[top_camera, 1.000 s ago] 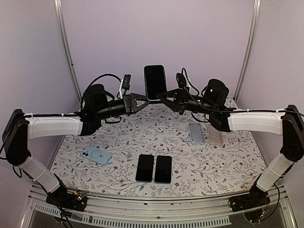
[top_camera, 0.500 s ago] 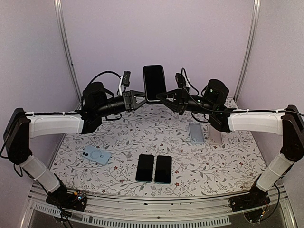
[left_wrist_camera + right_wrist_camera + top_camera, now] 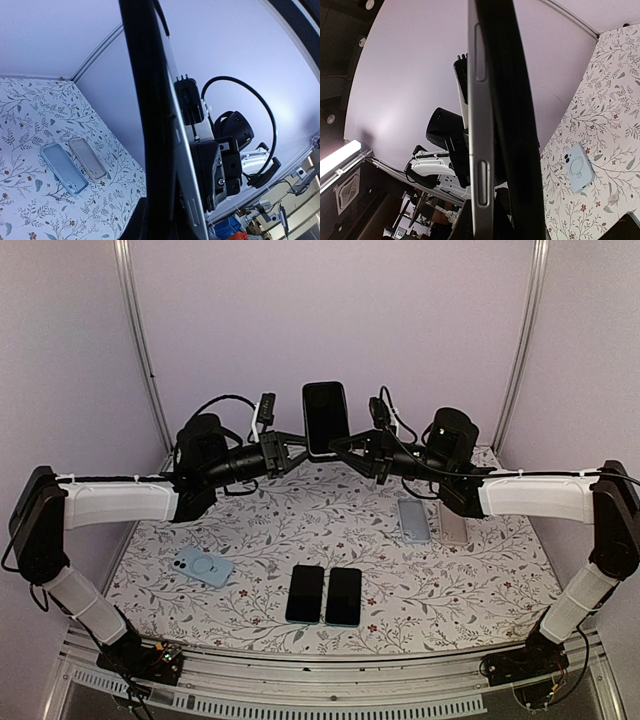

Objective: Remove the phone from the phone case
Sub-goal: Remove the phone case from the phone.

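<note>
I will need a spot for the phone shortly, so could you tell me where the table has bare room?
The widest bare cloth lies between the raised phone and the two black phones. Another patch lies near right, before the two empty cases. Tightest around those pairs; the light blue phone lies alone, near left.

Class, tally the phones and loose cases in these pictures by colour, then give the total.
Black phones: 3
Light blue phone: 1
Light blue case: 1
Grey case: 1
Total: 6

Even, soft overhead lighting; faint shadows.
Sharp from above; wrist views fisheye-bent at edges, near phone [image 3: 150,125] blurred.
</note>
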You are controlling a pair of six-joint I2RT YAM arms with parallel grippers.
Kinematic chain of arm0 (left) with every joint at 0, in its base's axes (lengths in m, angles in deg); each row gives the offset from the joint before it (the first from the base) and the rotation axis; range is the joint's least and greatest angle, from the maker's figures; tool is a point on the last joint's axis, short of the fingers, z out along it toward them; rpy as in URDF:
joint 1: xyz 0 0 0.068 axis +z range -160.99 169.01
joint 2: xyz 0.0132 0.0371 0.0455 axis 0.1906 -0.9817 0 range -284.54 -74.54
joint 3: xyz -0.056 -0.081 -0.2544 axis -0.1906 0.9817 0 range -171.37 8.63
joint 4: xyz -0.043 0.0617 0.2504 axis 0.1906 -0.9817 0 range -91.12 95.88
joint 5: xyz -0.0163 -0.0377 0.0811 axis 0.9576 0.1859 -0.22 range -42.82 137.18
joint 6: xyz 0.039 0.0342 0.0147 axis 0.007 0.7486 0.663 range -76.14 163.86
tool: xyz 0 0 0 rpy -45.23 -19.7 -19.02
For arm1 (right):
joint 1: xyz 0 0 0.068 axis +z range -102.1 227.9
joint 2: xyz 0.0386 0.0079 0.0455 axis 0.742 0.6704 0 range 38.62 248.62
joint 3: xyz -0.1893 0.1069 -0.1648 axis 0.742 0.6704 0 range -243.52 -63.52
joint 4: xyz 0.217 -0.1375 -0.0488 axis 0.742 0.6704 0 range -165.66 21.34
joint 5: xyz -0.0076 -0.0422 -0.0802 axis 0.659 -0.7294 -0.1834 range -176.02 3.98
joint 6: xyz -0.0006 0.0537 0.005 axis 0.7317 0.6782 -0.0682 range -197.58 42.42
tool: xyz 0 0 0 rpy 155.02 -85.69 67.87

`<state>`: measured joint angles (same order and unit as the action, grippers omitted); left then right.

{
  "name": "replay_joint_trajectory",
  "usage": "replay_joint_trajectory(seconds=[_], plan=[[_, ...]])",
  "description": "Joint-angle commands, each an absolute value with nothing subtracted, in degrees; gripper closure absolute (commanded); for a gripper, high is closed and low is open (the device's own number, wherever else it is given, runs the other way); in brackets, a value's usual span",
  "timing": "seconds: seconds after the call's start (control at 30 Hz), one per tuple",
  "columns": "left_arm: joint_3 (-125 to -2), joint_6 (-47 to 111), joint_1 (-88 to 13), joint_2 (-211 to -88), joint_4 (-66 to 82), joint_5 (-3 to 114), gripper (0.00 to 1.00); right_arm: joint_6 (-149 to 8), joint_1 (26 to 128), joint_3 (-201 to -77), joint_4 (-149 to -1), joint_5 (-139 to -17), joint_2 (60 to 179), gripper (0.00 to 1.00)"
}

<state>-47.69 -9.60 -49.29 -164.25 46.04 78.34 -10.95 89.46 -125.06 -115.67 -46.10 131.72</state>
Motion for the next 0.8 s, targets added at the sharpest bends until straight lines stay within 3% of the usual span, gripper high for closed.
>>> replay_joint_trajectory(seconds=[0.0,0.17,0.77], plan=[[-49.6,-10.08,-48.3,-164.05,46.48,72.14,1.0,-11.66,90.1,-126.05,-114.69,-44.24,132.32,1.0],[-48.98,-6.55,-48.0,-163.21,39.14,65.42,1.0,-12.04,90.09,-126.07,-114.07,-44.18,131.85,1.0],[-47.89,-3.79,-46.61,-162.87,34.34,56.53,1.0,-12.78,90.09,-125.1,-112.15,-43.59,130.61,1.0]])
